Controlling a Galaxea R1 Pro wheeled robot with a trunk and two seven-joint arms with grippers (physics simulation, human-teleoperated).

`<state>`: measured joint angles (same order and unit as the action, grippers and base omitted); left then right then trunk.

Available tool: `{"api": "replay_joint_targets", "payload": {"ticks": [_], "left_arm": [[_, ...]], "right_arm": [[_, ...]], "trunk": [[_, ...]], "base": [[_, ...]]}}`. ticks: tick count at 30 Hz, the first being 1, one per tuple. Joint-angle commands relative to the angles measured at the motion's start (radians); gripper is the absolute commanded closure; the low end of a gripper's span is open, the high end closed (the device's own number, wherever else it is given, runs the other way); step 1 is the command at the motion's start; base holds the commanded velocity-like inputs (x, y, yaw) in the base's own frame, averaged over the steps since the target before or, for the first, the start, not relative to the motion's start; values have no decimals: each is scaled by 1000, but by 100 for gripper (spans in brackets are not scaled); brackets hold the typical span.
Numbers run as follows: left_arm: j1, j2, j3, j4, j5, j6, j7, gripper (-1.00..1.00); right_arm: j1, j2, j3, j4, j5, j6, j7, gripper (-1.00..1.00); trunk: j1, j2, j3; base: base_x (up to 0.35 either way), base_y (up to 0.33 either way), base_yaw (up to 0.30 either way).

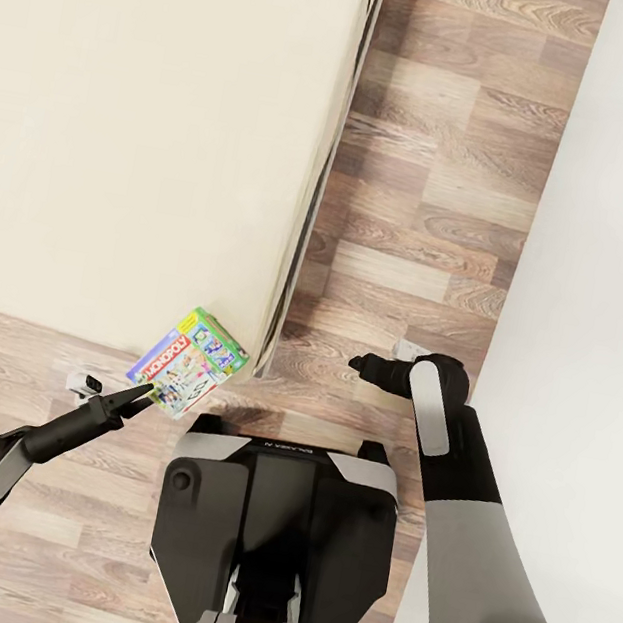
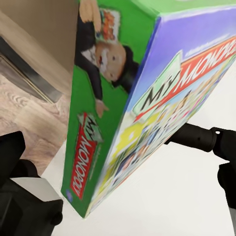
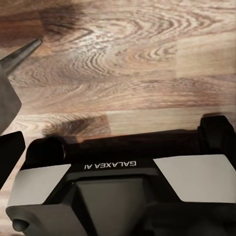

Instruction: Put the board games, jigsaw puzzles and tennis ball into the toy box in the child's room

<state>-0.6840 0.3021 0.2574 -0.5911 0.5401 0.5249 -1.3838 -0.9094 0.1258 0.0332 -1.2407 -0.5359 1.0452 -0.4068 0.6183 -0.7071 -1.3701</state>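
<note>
My left fingers (image 1: 140,394) are at the Monopoly box (image 1: 189,362) on the bed (image 1: 150,122) corner (right fingers: empty), so I'd carry it level, gripping firmly.

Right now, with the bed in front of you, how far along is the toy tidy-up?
Done: nothing these views can confirm. In hand: the left gripper holds nothing yet; the purple-blue and green Monopoly carton rests on the cream bed's corner, jutting out above the wood-plank floor. The right gripper carries nothing. Left: carrying this carton to the toy box, and whichever toys remain.
</note>
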Motion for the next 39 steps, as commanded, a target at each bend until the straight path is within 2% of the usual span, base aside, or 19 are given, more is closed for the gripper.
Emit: {"api": "replay_joint_targets", "payload": {"ticks": [1,10,39], "left_arm": [[0,0,0,0,1,11,-3,-100],[0,0,0,0,1,11,-3,-100],[0,0,-1,0,0,10,-3,-100]], "right_arm": [[0,0,1,-1,-10,2,-10,-100],[0,0,2,-4,-10,2,-10,-100],[1,0,2,-6,-10,2,-10,-100]], "trunk": [[0,-1,-2],[0,-1,-11],[0,-1,-15]], "base": [[0,0,76],[0,0,67],[34,0,2]]}}
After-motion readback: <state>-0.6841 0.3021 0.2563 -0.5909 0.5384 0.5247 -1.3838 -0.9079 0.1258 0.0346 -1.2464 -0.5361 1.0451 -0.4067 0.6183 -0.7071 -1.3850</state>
